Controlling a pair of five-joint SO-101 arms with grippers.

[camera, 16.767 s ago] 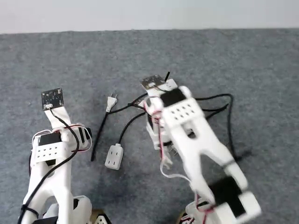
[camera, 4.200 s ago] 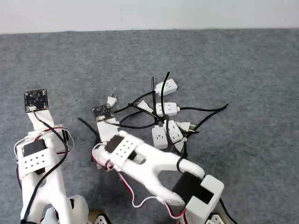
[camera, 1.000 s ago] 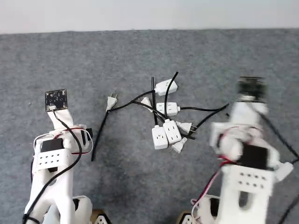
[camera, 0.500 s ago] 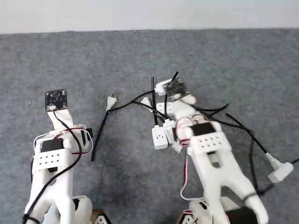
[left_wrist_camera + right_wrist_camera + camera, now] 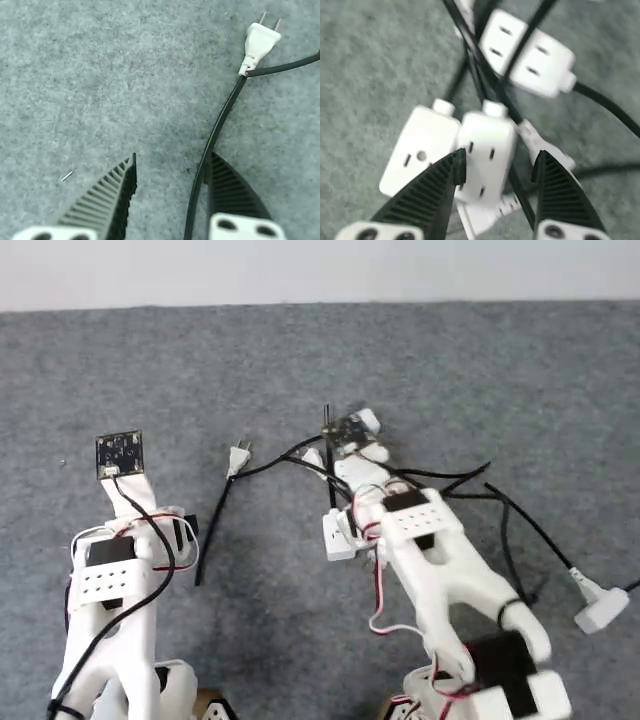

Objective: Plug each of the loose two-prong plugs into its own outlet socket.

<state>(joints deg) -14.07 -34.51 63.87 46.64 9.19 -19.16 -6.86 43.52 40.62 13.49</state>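
Several white outlet sockets on tangled black cords lie mid-table. My right gripper (image 5: 501, 154) hangs open just above them, its fingers either side of one socket (image 5: 485, 147). A second socket (image 5: 415, 150) lies beside that one, and a third (image 5: 530, 55) lies farther off. In the high view the right arm (image 5: 415, 530) covers most of this cluster, leaving a socket (image 5: 336, 537) showing beside it. A loose two-prong plug (image 5: 238, 454) lies left of the cluster. My left gripper (image 5: 172, 157) is open and low over the carpet, with that plug (image 5: 260, 39) ahead and its black cord (image 5: 220, 130) running past one finger.
A plug joined to a white outlet socket (image 5: 598, 612) lies at the far right of the grey carpet (image 5: 500, 360). Black cords (image 5: 470, 480) loop out to the right of the cluster. The left arm (image 5: 110, 570) stands at the near left.
My right arm has swung from the right side leftward and now sits over the socket cluster. The joined plug and socket appeared at the far right. The left arm has not moved.
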